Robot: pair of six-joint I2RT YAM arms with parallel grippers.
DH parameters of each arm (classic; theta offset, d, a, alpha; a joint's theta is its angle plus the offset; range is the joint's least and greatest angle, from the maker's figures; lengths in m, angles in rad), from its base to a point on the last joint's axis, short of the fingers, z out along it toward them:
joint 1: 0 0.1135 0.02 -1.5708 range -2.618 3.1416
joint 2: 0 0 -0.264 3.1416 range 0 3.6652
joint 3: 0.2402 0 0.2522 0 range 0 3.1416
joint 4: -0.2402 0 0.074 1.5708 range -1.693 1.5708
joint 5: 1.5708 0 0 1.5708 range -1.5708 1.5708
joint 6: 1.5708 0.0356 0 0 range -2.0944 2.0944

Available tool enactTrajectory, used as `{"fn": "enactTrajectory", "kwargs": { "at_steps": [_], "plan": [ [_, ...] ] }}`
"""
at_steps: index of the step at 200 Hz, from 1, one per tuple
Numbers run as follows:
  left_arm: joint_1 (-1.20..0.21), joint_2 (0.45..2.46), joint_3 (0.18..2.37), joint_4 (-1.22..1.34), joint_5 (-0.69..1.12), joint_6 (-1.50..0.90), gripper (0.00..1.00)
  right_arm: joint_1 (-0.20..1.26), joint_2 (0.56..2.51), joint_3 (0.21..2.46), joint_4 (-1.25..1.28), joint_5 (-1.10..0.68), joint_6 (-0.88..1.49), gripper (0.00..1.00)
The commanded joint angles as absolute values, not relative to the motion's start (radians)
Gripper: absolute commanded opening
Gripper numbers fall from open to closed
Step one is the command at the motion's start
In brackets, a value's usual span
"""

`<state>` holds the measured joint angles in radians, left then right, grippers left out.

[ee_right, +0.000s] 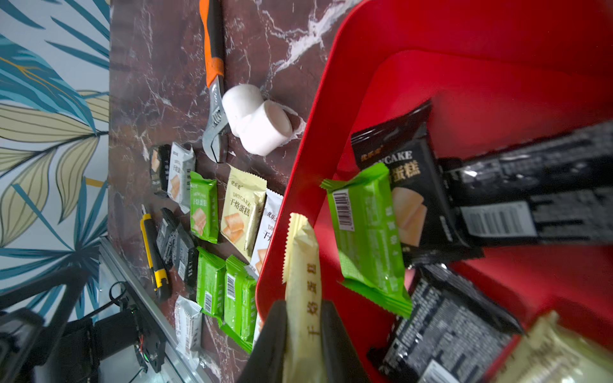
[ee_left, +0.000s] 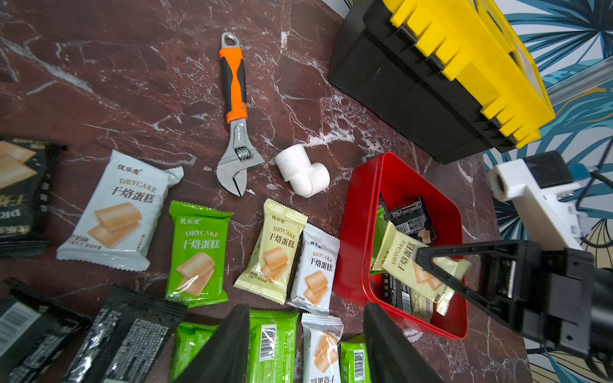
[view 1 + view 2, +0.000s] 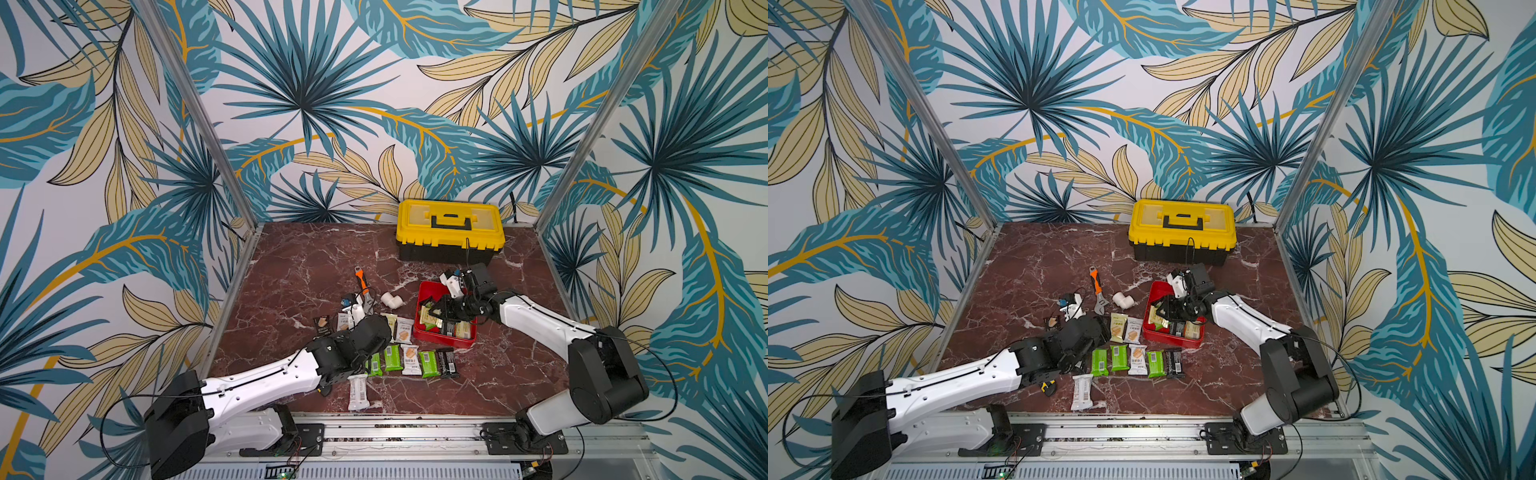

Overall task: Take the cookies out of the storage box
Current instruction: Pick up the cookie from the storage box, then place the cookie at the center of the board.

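Clamping a cream packet (image 1: 300,265) edge-on between its narrowed black fingers, the right gripper (image 1: 302,305) reaches into the red storage box (image 3: 444,338), which sits on a dark red marble tabletop (image 3: 291,270) in front of a yellow-and-black toolbox (image 3: 449,228). The packet is tilted and raised above the other cookies in the box, close to the wall that faces the middle of the table. Beneath and beside it in the box lie a green packet (image 1: 368,238) turned barcode-up, several black packets (image 1: 408,185) and one more cream one at the edge of the right wrist view.

The left gripper (image 2: 305,306) hangs over the table just beside the box. Its fingers stand moderately apart with nothing between them. Below it, a row of cookies (image 3: 409,359) is laid out side by side on the marble: green, green, white, green and black in both top views. A cream and a white packet (image 2: 315,265) lie touching, just beside the box's wall, and a white packet (image 3: 358,390) lies alone near the front edge.

Beyond the packets, an orange-handled adjustable wrench (image 2: 234,99) and a white pipe elbow (image 2: 302,170) lie near each other. A yellow-and-black utility knife (image 1: 152,258) lies near the front rail.
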<state>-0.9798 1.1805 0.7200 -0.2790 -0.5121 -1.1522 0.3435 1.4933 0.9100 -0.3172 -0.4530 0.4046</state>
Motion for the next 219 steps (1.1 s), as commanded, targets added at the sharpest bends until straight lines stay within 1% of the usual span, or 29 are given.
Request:
{"fn": "enactTrajectory", "kwargs": {
  "at_steps": [1,25,60,96,111,142,188,196,219],
  "plan": [
    [-0.973,1.169,0.744,-0.250,-0.523,-1.152,0.59,0.304,1.383,0.835,-0.362,-0.412,0.466,0.16],
    [-0.970,1.179,0.744,-0.238,-0.526,-1.163,0.60,0.223,1.225,0.757,-0.366,-0.387,0.536,0.16],
    [-0.965,1.210,0.754,-0.215,-0.519,-1.169,0.60,0.041,1.006,0.664,-0.410,-0.368,0.624,0.16],
    [-0.959,1.253,0.767,-0.159,-0.483,-1.139,0.59,-0.139,0.864,0.567,-0.419,-0.316,0.723,0.16],
    [-0.954,1.278,0.775,-0.132,-0.466,-1.123,0.59,-0.170,0.862,0.540,-0.415,-0.288,0.747,0.16],
    [-0.949,1.329,0.797,-0.093,-0.430,-1.102,0.59,-0.182,0.910,0.490,-0.363,-0.245,0.782,0.16],
    [-0.940,1.380,0.805,-0.023,-0.394,-1.085,0.59,-0.192,1.055,0.411,-0.227,-0.268,0.814,0.16],
    [-0.940,1.388,0.808,-0.016,-0.390,-1.085,0.60,-0.193,1.073,0.403,-0.189,-0.257,0.816,0.19],
    [-0.936,1.416,0.826,-0.008,-0.373,-1.082,0.61,-0.202,1.075,0.388,-0.198,-0.223,0.813,0.31]
  ]
}}
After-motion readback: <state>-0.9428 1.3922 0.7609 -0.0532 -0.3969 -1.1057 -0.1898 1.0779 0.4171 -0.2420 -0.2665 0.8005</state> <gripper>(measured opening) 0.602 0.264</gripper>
